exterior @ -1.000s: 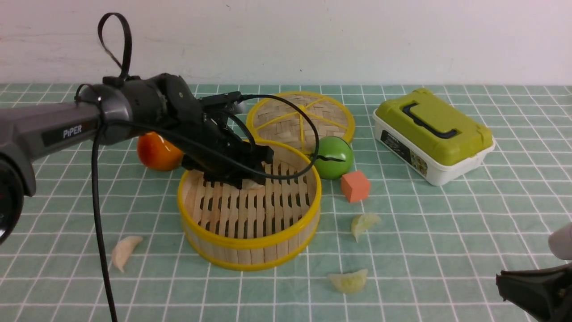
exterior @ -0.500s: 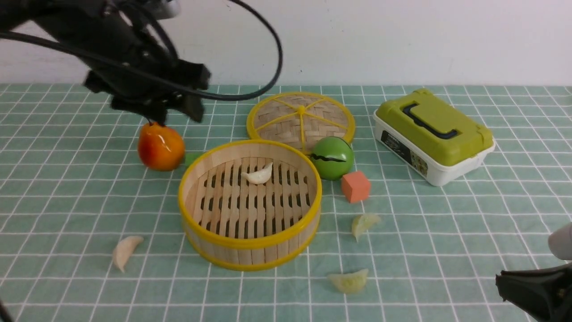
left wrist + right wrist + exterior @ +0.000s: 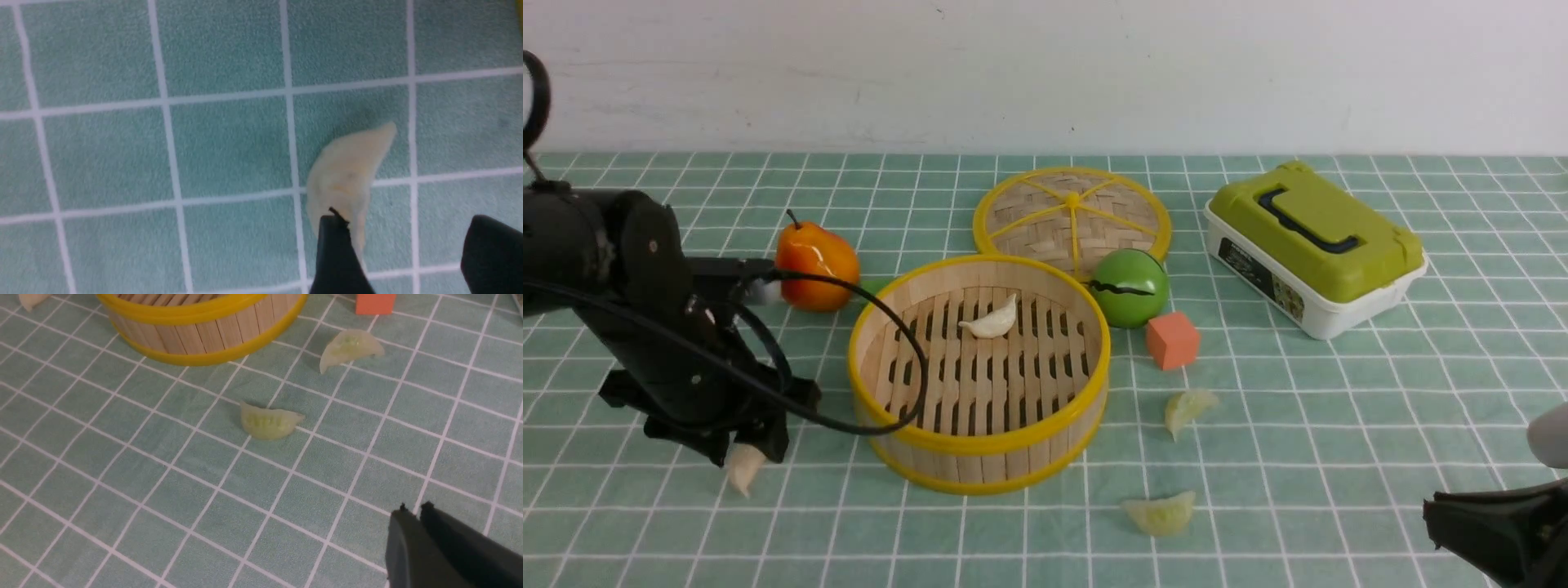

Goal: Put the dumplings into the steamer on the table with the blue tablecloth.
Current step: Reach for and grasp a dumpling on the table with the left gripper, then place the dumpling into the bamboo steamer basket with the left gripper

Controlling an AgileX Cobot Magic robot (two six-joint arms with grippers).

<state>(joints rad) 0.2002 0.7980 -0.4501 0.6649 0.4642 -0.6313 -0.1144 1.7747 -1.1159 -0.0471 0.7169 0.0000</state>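
The steamer stands mid-table on the blue tablecloth. One white dumpling lies on its slatted floor. My left gripper is open and low over the other white dumpling, left of the steamer. In the left wrist view one finger overlaps that dumpling's end, and the gripper is empty. Two yellow-green dumplings lie on the cloth right of the steamer. They also show in the right wrist view. My right gripper is shut and empty at the front right.
A woven bamboo disc lies behind the steamer. A green ball and an orange cube sit at its right. An orange pear is at its left. A green-lidded box stands at the back right. My left arm's cable hangs over the steamer's rim.
My left gripper let go of a white dumpling in the steamer, rose, then came down left and forward over the white dumpling on the cloth. The right arm has not moved.
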